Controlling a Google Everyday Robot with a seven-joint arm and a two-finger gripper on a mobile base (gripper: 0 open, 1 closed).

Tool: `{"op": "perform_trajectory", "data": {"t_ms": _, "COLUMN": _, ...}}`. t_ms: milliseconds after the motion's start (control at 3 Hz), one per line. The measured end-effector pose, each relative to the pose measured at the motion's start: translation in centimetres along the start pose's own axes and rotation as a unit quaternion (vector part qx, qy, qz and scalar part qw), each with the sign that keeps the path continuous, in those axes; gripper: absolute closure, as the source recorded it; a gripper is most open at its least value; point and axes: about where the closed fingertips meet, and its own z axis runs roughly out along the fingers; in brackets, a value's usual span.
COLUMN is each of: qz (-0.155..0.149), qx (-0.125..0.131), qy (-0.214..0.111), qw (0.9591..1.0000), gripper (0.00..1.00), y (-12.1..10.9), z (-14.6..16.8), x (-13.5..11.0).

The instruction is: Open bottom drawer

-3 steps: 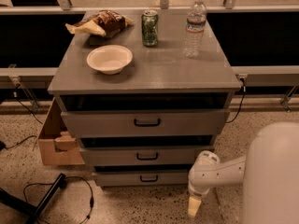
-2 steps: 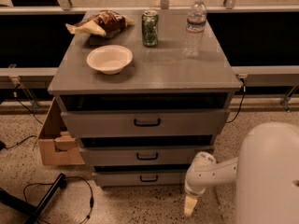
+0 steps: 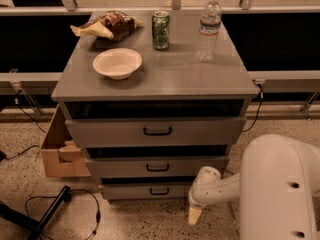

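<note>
The grey cabinet (image 3: 155, 76) has three drawers. The bottom drawer (image 3: 127, 191) has the shortest, narrowest front and a small black bar handle (image 3: 159, 191). It sits almost flush, with only a thin dark gap above it. My gripper (image 3: 194, 214) hangs on the white arm (image 3: 215, 186) just above the floor. It is in front of the bottom drawer's right end, to the right of the handle and a little below it, and it does not touch the handle.
The mid drawer (image 3: 157, 167) and the top drawer (image 3: 156, 132) stand above it. A bowl (image 3: 117, 63), a can (image 3: 160, 30), a water bottle (image 3: 208, 29) and a snack bag (image 3: 107, 25) sit on top. A cardboard box (image 3: 56, 154) is at the left, with cables and a black stand (image 3: 47, 215) on the floor.
My arm and gripper have shifted a little to the left, closer to the bottom drawer's front. The drawers have not moved.
</note>
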Motion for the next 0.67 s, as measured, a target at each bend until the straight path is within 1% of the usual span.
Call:
{"op": "perform_trajectory", "data": {"t_ms": 333, "qz": -0.028, "qx": 0.019, "qy": -0.008, "qw": 0.9994, "gripper": 0.00, "y": -0.9, "z": 2.2, "x": -1.3}}
{"op": "perform_trajectory", "data": {"t_ms": 667, "qz": -0.050, "qx": 0.034, "qy": -0.005, "qw": 0.9982, "gripper": 0.00, "y": -1.4, "z": 4.2, "x": -2.2}}
